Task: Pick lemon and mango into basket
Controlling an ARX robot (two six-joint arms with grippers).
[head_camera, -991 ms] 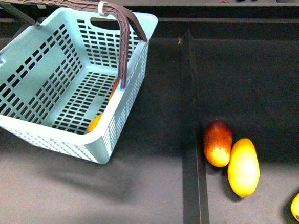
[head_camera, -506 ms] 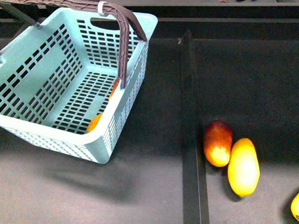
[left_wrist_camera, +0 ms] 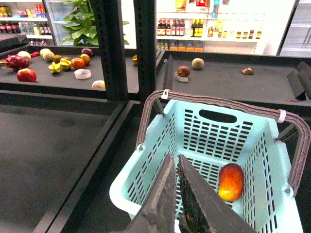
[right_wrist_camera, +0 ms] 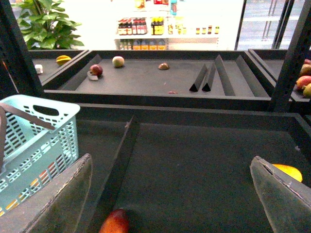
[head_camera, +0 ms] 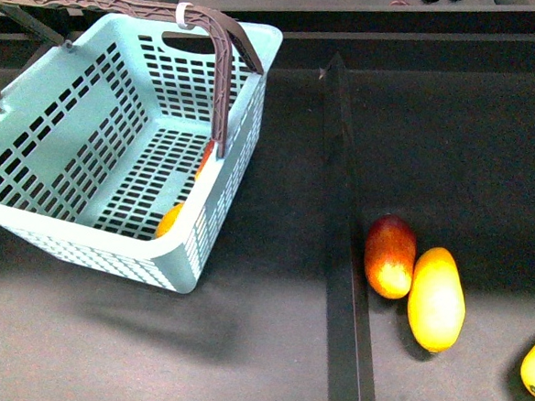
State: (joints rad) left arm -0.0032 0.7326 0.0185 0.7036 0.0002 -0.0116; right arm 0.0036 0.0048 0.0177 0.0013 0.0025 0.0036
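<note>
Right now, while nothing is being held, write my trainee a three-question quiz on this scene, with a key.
1. True or false: the right gripper is shut.
2. Where does the mango lie in the left wrist view? A) in the basket; B) on the dark table; C) between the fingers of the left gripper.
3. Short answer: in the front view, which fruit lies nearest the black divider?

Key: 1. False, its fingers stand wide apart. 2. A. 3. The red-and-yellow fruit, just beside the long yellow mango.
</note>
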